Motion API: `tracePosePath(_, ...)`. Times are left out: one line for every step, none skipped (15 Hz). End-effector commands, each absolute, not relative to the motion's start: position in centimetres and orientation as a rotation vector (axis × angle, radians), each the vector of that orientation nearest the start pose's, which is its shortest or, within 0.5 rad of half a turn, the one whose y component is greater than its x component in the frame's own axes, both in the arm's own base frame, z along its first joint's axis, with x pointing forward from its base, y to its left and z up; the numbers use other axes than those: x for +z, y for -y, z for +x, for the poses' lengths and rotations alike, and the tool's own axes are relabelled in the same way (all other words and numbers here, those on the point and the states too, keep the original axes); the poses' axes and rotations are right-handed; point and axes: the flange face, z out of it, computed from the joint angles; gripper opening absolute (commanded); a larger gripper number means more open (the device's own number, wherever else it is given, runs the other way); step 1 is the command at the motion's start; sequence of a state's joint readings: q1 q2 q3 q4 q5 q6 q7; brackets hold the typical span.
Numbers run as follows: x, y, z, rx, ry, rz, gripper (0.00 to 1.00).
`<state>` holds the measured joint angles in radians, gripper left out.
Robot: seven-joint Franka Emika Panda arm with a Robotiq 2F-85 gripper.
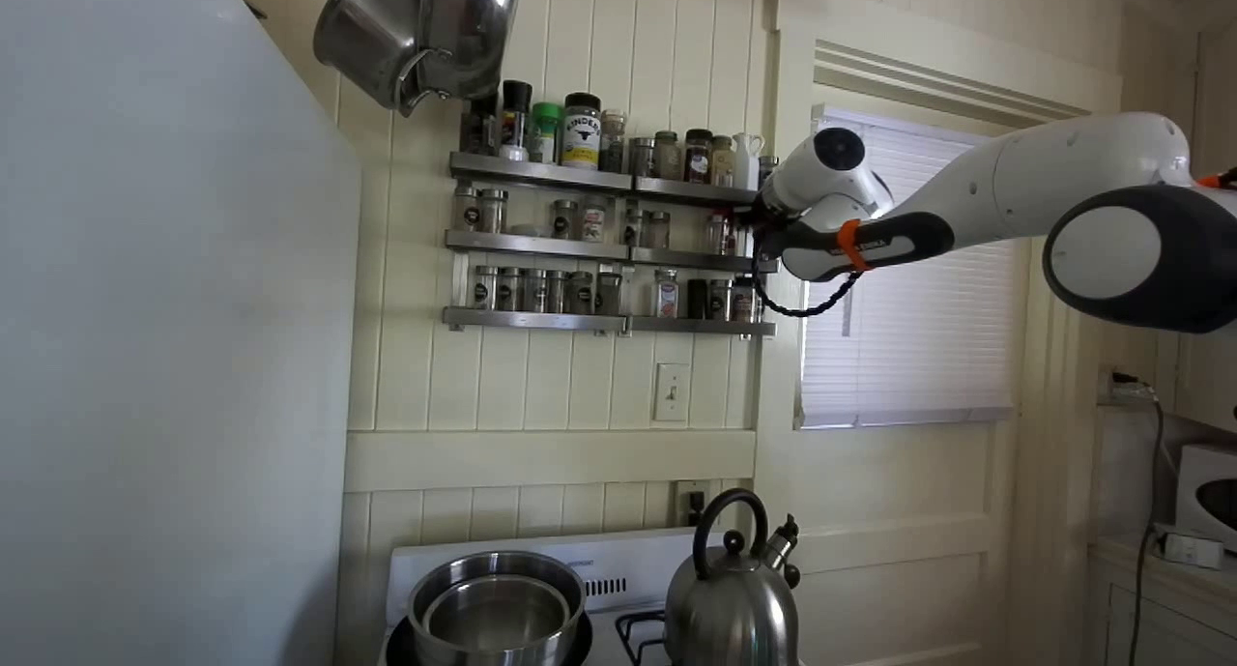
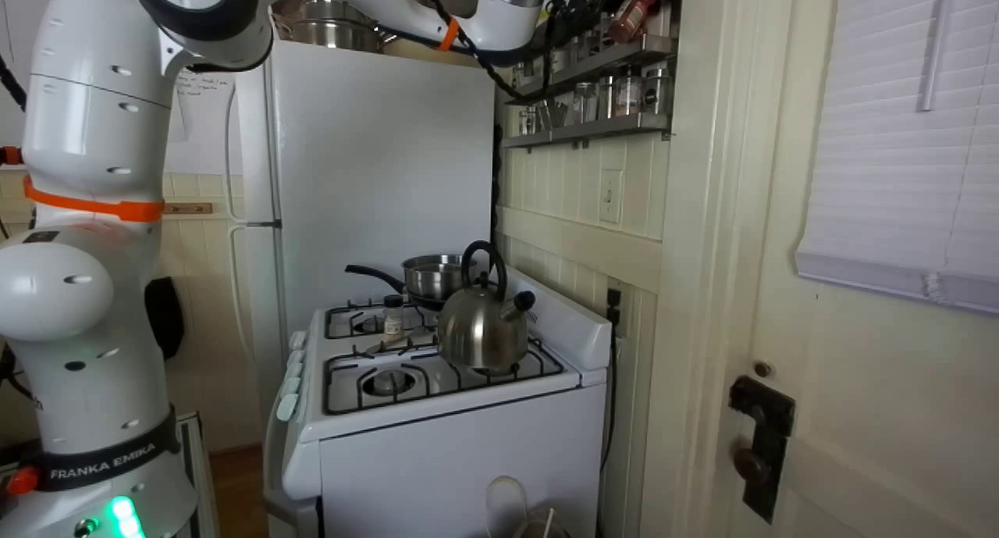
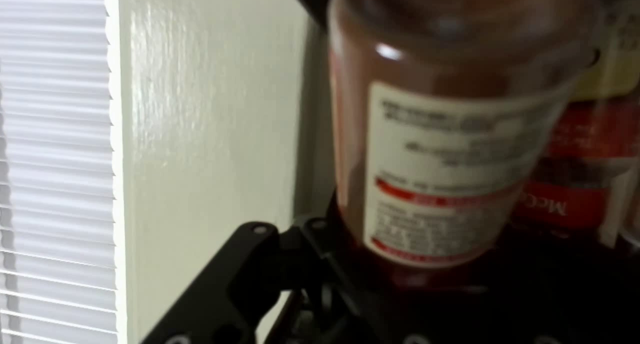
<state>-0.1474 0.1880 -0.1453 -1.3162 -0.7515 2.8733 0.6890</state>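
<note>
In an exterior view, the arm (image 1: 1044, 181) hides part of the upper spice shelf (image 1: 691, 192). In an exterior view, a spice jar (image 2: 631, 19) tilts at upper right. In the wrist view, the claw (image 3: 415, 259) grips its shadowed end; the label (image 3: 440, 184) is blurred.

Light: dim, soft; brightest at the blind (image 3: 55, 159), near-white in the wrist view. Shadow: lower right of wrist view near black; upper shelf (image 2: 624, 58) murky in an exterior view. Glare: spot on jar (image 3: 450, 129); sheen on door trim (image 3: 215, 109); green lamp (image 2: 125, 517) blown out. Blur: jar's label (image 3: 440, 179).
</note>
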Motion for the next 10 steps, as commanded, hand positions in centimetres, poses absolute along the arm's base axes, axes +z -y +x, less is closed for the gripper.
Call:
tracePosePath(79.3,12.68,63.03,-2.242,-0.478,-2.659,0.21)
tracePosePath(79.36,12.48,63.0,-2.231,-0.472,-2.667,0.21)
tracePosePath(79.39,12.24,62.97,-2.212,-0.467,-2.681,0.21)
tracePosePath(79.46,12.09,63.01,-2.204,-0.464,-2.694,0.21)
tracePosePath(79.48,11.9,63.02,-2.187,-0.459,-2.706,0.21)
tracePosePath(79.48,11.81,63.05,-2.171,-0.46,-2.722,0.21)
tracePosePath(79.49,11.77,63.03,-2.156,-0.461,-2.738,0.21)
tracePosePath(79.44,11.74,62.98,-2.138,-0.461,-2.756,0.21)
tracePosePath(79.36,11.74,62.97,-2.118,-0.462,-2.779,0.21)
tracePosePath(79.31,11.72,62.94,-2.1,-0.462,-2.795,0.21)
